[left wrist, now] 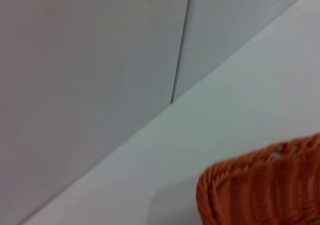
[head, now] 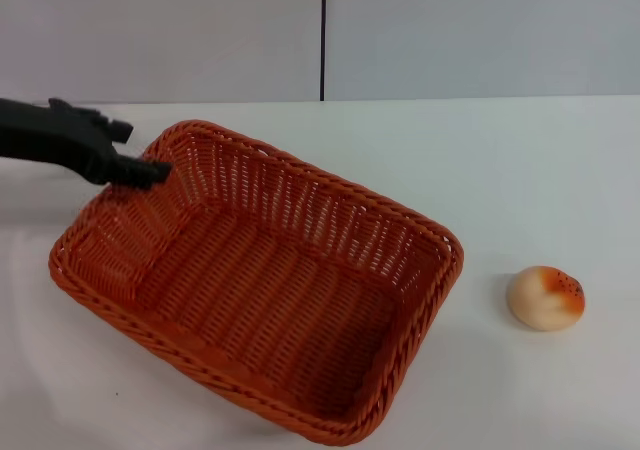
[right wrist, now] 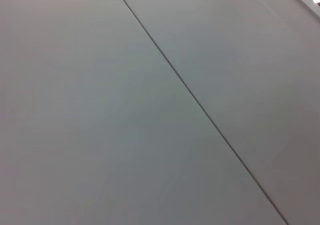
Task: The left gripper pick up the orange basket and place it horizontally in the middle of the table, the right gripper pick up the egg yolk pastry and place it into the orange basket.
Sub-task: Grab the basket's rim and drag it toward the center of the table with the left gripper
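Toward the table's (head: 560, 170) left edge, the left end effector (head: 150, 173) is at the orange basket's (head: 260, 280) rim; egg yolk pastry (head: 545, 297) sits right.

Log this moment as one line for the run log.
left tool: at far-left rim of orange basket | basket: skewed on table, empty | egg yolk pastry: on table, right of basket | right tool: not in view

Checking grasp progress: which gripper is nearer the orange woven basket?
Left. The left gripper sits at the orange woven basket's far-left rim; the right gripper is out of view.
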Motion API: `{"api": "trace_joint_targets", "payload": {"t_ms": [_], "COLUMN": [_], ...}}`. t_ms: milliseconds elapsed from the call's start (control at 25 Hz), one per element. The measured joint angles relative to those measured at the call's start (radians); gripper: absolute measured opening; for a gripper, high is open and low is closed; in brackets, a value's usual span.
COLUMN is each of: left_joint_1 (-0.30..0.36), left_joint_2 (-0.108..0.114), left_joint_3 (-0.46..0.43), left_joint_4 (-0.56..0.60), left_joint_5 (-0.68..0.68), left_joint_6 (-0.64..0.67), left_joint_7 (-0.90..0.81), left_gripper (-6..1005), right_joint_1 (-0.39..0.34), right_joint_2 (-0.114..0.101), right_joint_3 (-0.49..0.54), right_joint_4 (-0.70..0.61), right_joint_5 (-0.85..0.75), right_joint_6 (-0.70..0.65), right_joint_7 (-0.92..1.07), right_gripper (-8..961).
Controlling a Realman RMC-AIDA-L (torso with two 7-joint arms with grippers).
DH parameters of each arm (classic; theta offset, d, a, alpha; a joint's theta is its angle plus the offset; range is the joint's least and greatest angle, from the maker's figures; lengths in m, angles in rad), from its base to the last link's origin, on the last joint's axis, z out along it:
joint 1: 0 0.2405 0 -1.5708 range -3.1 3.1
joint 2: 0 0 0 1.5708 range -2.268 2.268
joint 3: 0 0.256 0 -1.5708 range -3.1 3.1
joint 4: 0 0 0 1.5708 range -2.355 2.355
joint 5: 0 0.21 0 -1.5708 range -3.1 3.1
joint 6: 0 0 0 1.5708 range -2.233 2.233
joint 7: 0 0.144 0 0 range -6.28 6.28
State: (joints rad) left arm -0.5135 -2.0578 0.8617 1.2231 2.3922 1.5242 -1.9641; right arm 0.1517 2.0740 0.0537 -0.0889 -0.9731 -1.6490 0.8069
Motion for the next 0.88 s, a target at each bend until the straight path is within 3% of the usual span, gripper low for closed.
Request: {"api": "trace_joint_targets", "payload": {"t_ms": [560, 880], "left_joint_1": [-0.006, -0.008], "left_joint_2": [-0.004, -0.004], "left_joint_3": [0.021, 0.039], "left_joint_4": [-0.070, -0.068], "left_joint_5": [0.097, 0.096], "left_joint_6": [-0.034, -0.025], "left_joint_7": [-0.027, -0.046], "left_gripper": [786, 633], "right_joint_1": [0.008, 0.007], "right_joint_2": [-0.002, -0.002], "right_joint_3": [0.000, 0.000], "right_joint_4": [0.000, 0.000], "right_joint_5": [-0.016, -0.016], "right_joint_6": [0.000, 0.004], "right_joint_7": [0.000, 0.000], "right_gripper": [681, 680]}}
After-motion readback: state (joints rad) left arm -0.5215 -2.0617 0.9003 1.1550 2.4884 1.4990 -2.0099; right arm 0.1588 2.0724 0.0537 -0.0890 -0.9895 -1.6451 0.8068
